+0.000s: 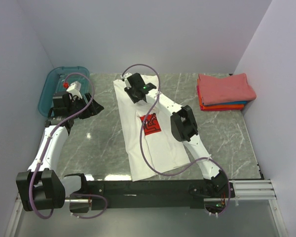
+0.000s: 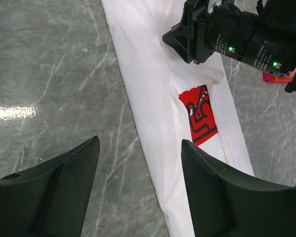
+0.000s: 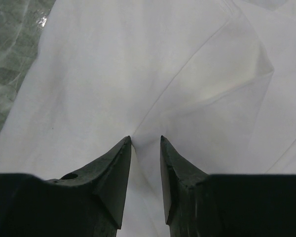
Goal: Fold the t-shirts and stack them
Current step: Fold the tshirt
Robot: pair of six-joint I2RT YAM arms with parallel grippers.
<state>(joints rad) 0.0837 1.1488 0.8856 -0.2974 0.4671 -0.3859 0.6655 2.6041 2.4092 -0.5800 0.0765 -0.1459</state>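
**White tee lying mid-table, right gripper at its far end**

The white tee (image 1: 158, 148) is lying along the middle of the marble-pattern table (image 1: 98, 143), folded into a long narrow strip that is running from the near edge toward the far wall. Its red print (image 1: 151, 124) is facing up, partly covered by a fold of white cloth.

The right gripper (image 3: 145, 143) is pressing down on the far end of the strip. Its jaws are standing almost together, not yet grasping the white cloth, and creases are running across it by the fingertips.

The left gripper (image 2: 139, 140) is hovering over bare table to the left of the tee, apart from it. Its jaws are spread wide, holding nothing.

A stack of folded tees is sitting at the far right corner, well apart from the white one: coral-red tee (image 1: 226, 89) on top, orange tee (image 1: 212, 106) and a sliver of blue tee (image 1: 237, 102) showing beneath. A teal bin (image 1: 52, 89) is sitting at the far left.
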